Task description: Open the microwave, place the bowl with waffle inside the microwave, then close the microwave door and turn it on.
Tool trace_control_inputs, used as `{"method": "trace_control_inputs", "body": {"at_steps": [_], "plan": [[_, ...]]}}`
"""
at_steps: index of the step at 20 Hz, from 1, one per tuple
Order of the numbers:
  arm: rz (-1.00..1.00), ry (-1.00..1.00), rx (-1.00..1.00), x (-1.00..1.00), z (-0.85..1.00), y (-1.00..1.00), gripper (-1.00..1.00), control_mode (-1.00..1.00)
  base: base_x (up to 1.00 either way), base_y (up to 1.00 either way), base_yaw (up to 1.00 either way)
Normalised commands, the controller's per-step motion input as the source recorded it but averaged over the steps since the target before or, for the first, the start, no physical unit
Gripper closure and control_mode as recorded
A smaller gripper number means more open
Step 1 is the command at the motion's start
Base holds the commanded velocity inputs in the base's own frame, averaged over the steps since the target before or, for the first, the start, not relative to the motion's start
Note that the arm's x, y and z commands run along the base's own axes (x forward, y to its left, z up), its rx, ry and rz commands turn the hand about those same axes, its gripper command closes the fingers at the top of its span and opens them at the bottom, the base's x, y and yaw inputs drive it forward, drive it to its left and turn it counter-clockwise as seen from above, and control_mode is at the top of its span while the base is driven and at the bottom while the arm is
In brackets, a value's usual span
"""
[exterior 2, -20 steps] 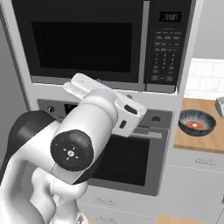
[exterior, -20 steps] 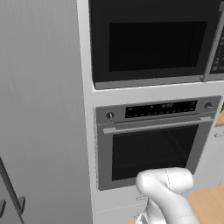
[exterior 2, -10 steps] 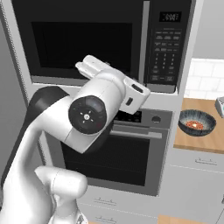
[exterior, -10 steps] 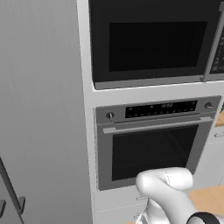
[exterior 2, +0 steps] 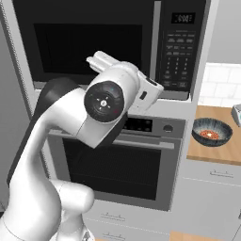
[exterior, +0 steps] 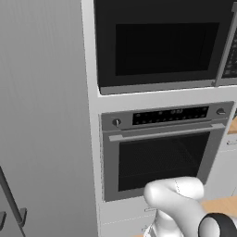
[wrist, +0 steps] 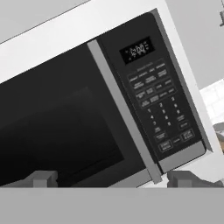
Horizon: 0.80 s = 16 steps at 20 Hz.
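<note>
The microwave (exterior: 162, 44) is cut off at 12 and 3 o'clock in the left base view. The arm hides part of the microwave door (exterior 2: 87, 40) at 6 o'clock in the right base view. The waffle (exterior 2: 210, 134) is too small for detail.

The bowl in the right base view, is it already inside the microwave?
No, the bowl with the waffle rests on the wooden counter to the right of the oven, while the microwave door is shut.

Microwave (wrist: 109, 109) display (wrist: 137, 50) digits blurred; nothing legible.
</note>
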Motion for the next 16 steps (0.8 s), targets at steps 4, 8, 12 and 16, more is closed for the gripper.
{"method": "trace_control_inputs", "body": {"at_steps": [4, 8, 12, 16], "plan": [[0.14, 0.14, -0.01, 0.48, 0.0, -0.14, -1.0, -1.0, 0.0, 0.0, 0.0], [0.05, 0.1, -0.01, 0.5, -0.05, -0.25, -1.0, -1.0, 0.0, 0.0, 0.0], [0.0, 0.01, -0.04, 0.51, -0.23, 0.0, -1.0, -1.0, 0.0, 0.0, 0.0], [0.0, 0.0, 0.0, 0.89, -0.23, 0.0, -1.0, -1.0, 0.0, 0.0, 0.0]]}}
